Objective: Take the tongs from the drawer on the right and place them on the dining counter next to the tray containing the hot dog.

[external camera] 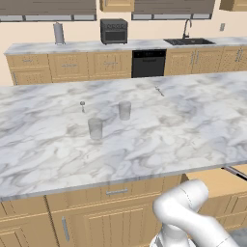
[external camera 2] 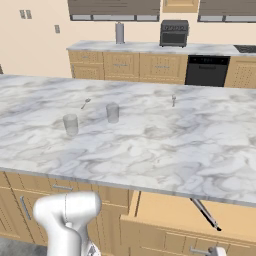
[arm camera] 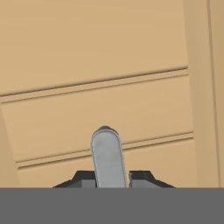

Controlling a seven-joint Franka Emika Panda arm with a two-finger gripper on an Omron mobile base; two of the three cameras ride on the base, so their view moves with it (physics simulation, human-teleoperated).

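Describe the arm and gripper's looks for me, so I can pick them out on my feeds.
The arm is glossy white with rounded, tube-like segments and a bulbous joint housing. No cables or markings are visible on it. In the hand view the gripper has two small dark, angular finger tips.

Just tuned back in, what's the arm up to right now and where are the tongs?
The gripper is shut on a silver bar handle against a panelled oak front. The drawer under the dining counter stands pulled out, and the tongs lie inside it, not yet picked up. Two glasses stand on the marble.
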